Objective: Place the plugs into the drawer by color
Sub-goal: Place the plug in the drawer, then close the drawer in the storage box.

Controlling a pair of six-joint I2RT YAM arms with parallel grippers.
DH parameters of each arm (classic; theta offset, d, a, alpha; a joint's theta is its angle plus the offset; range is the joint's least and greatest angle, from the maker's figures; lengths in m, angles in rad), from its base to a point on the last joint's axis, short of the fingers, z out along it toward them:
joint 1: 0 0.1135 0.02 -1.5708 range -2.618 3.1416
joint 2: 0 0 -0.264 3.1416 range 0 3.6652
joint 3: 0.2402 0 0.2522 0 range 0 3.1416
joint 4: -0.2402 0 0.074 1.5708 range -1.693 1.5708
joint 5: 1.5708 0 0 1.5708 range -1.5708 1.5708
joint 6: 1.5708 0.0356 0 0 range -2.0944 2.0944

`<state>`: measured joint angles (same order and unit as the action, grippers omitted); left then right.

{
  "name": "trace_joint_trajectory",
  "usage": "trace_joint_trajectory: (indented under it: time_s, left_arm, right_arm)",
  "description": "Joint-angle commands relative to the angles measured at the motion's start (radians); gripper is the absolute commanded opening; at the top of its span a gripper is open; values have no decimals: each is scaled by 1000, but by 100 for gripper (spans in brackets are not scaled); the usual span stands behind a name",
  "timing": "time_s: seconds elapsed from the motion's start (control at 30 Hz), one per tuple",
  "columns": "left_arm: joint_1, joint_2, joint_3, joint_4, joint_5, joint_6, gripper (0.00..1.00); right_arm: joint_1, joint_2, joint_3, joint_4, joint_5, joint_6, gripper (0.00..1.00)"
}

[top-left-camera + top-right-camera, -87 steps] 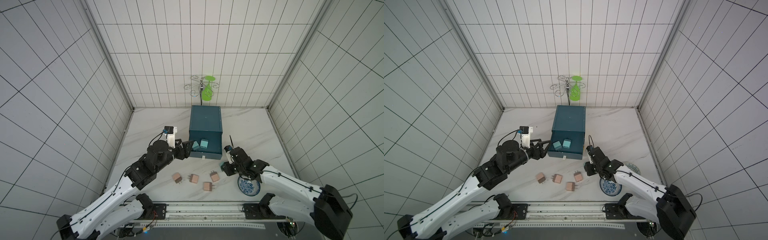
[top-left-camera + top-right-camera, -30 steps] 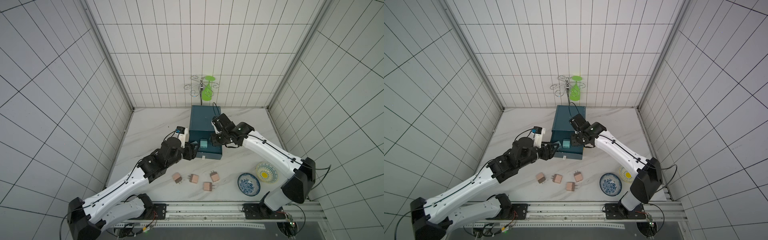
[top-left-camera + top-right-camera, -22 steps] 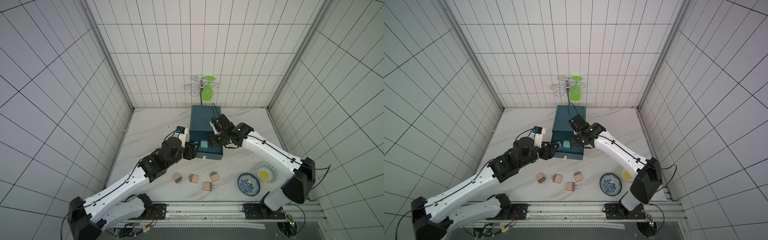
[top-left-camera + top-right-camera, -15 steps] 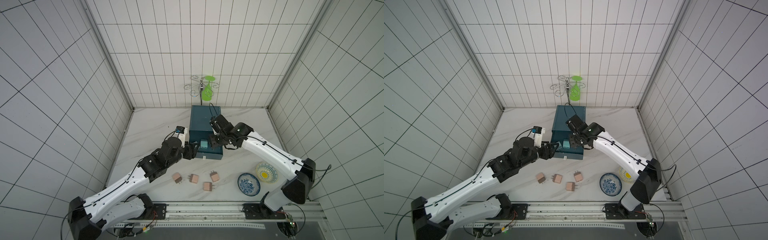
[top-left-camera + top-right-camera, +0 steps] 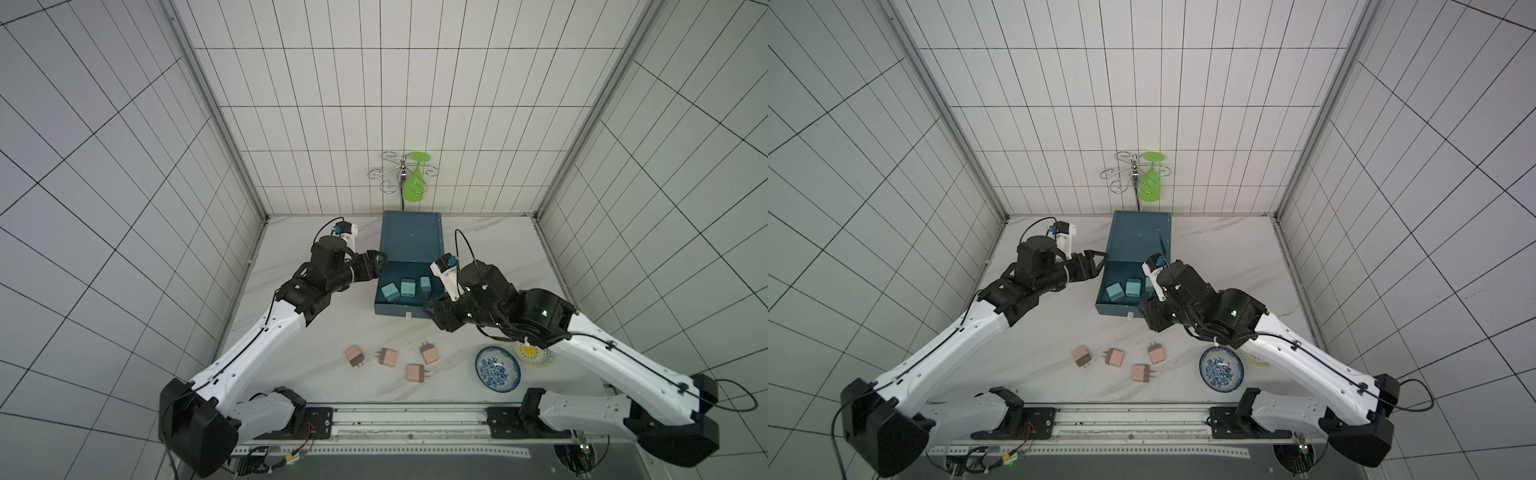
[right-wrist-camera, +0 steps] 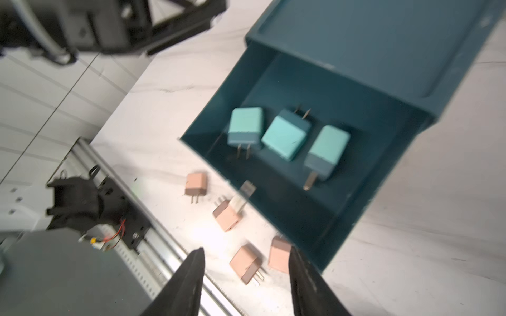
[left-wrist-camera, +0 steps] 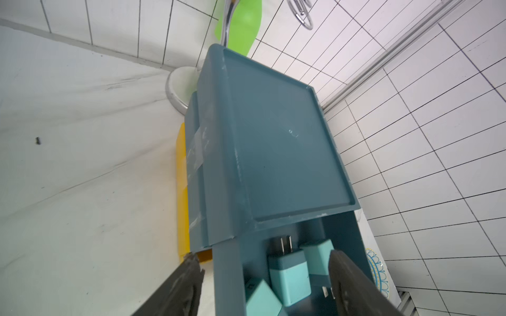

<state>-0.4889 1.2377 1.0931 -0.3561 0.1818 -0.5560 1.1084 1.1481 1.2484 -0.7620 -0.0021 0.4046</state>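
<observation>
Teal plugs [image 5: 405,289]: all three lie in the pulled-out top drawer [image 5: 395,309]. Four pink plugs [image 5: 388,358] sit unsorted on the table [image 5: 316,332]. Left gripper [image 5: 379,266] has its jaws apart at the drawer's side, moving freely, not holding it. Right gripper [image 6: 246,250] is apart and empty by the front corner.

drawer [image 5: 409,237]: smooth dark teal plastic, satin sheen, light scuffs along the edges. Clear glossy tape strip [image 7: 198,147] on its side. Teal plugs [image 6: 283,138] and peach plugs [image 5: 388,357]: smooth matt plastic, bare metal prongs. tabletop [image 5: 498,241]: polished marble-look, grey veins. Bowl [image 5: 497,368], lower right: glazed ceramic. Rack [image 5: 401,166], top centre: shiny chrome wire. Walls [image 5: 332,83]: glossy white tile.
</observation>
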Motion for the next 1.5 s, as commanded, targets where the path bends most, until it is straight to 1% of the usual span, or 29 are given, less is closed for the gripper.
trace_joint_trajectory:
  time_s: [0.0,0.03,0.07,0.1,0.13,0.17,0.3,0.47,0.53,0.6,0.63,0.7,0.83,0.9,1.0,1.07,1.13,1.2,1.3,1.4,1.43,1.47]
  left_arm:
    - [21,116,91,-11,60,66,67]
    - [33,157,120,-9,100,85,67]
    - [40,199,151,-6,124,105,64]
    - [48,231,178,-23,131,112,61]
    - [51,265,203,-34,127,110,59]
    - [51,295,219,-40,125,111,53]
    - [44,390,305,-168,46,139,49]
    - [26,400,256,-143,-13,144,42]
    - [26,399,238,-137,-29,139,41]
    - [27,406,224,-122,-10,140,40]
    - [26,411,221,-124,-4,133,36]
    - [27,415,213,-129,18,118,34]
    - [26,390,194,-119,23,103,34]
    - [27,374,188,-119,20,100,35]
    - [27,364,186,-119,36,99,35]
    - [25,357,185,-120,39,96,35]
    - [23,348,183,-119,47,96,35]
    - [24,343,185,-118,47,93,38]
    - [27,345,189,-115,46,95,38]
    - [30,339,187,-116,46,84,39]
    - [31,329,182,-116,38,76,42]
    - [33,317,176,-113,30,59,48]
  right_arm:
    - [52,69,-70,153,-80,-2,54]
    - [60,87,-85,199,-109,-17,54]
    - [61,105,-98,249,-134,-31,54]
    - [59,121,-104,282,-117,-31,54]
    - [51,144,-99,294,-77,-24,54]
    - [38,170,-87,293,-55,-21,54]
    - [10,215,-82,321,-20,-27,53]
    - [-4,225,-77,334,36,-43,53]
    - [-13,244,-52,313,92,-58,53]
    - [-23,276,-20,298,141,-85,53]
    - [-32,295,-5,298,145,-103,53]
    - [-57,331,27,288,150,-118,53]
    - [-90,369,46,285,225,-138,53]
    - [-111,372,36,316,234,-144,54]
    - [-133,408,64,322,257,-162,54]
    - [-134,438,89,317,291,-181,54]
    - [-122,458,102,324,355,-203,53]
    - [-101,466,101,348,401,-231,53]
    - [-91,487,107,374,392,-247,54]
    - [-90,522,135,368,396,-250,53]
    - [-89,525,141,363,393,-248,53]
    - [-85,518,138,369,384,-246,53]
